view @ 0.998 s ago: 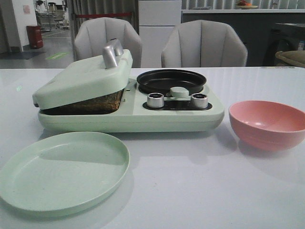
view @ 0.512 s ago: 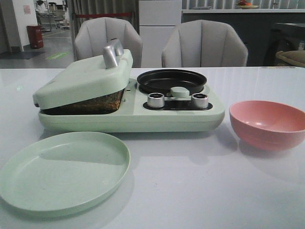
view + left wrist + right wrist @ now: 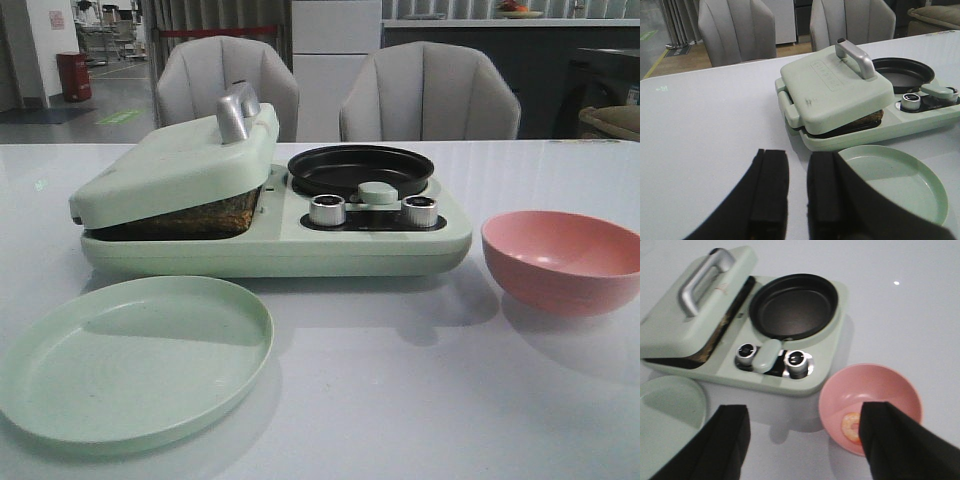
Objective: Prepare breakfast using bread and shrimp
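A: Why is the press lid tilted?
B: It rests on the bread underneath, a dark crust edge showing at the gap. Judged: toasting.
A: Shrimp?
B: One orange shrimp lies in the pink bowl, at 3 o'clock of the breakfast maker; the black pan is bare.
A: Jaws?
B: Left gripper nearly closed, holding nothing. Right gripper spread wide above the bowl.
A: Surroundings?
B: Glossy white counter, green plate at 7 o'clock, two grey chairs behind.

White table: green breakfast maker at centre-back; green plate in front-left; pink bowl to right.
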